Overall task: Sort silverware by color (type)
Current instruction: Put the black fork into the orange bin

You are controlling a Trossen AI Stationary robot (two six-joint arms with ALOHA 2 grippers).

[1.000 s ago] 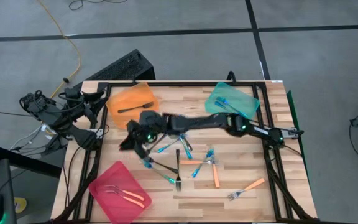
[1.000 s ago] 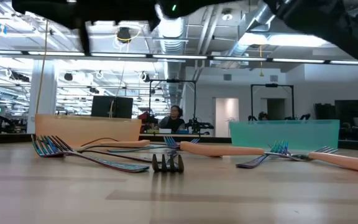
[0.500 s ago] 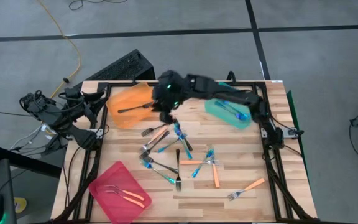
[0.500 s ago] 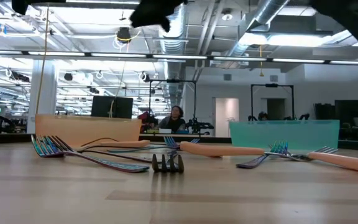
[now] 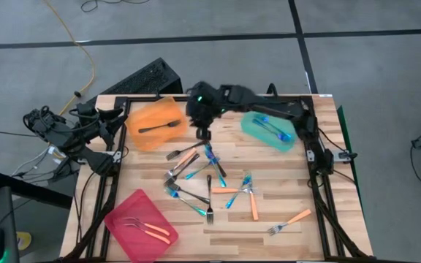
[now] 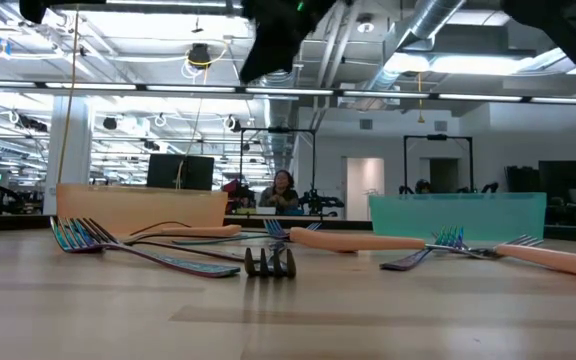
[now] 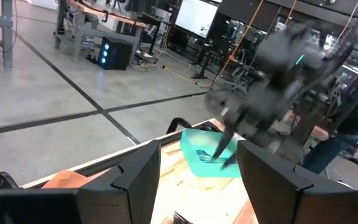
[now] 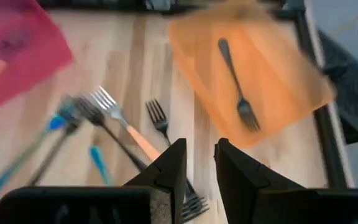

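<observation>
Right claw (image 8: pixel 199 146): reached in from the table's right rear, hanging above the wood between the orange tray (image 5: pixel 156 115) and the teal tray (image 5: pixel 269 131), just off the orange tray's near corner; fingers (image 8: pixel 169 171) close together, holding nothing; blurred in the high view.
Left claw (image 7: pixel 197 180): parked off the table's left edge, beside the frame; fingers (image 7: pixel 135 177) wide apart, nothing between them.
Orange tray: rear left of the table, holding one dark-handled fork (image 5: pixel 159 127) lying across it.
Teal tray: rear right, tilted against the frame, holding a few blue-handled forks (image 5: pixel 275 128).
Pink tray (image 5: pixel 119 212): front left corner, holding two orange-handled forks (image 5: pixel 150 231) side by side.
Loose pile (image 5: pixel 196 179): middle of the table, blue, orange and dark handles mixed, several crossing and touching.
Fork with tines toward the front edge (image 5: pixel 210 208): at the pile's near side, dark-handled, seen tines-first in the low view (image 6: pixel 269 262).
Short orange handle (image 5: pixel 254 207): at the pile's right, its fork touching others.
Lone orange fork (image 5: pixel 291 220): front right, well apart from the pile.
Table (image 5: pixel 342 226): light wood planks inside a black frame.
Room beyond: a person (image 6: pixel 281 190) seated far behind the table.
</observation>
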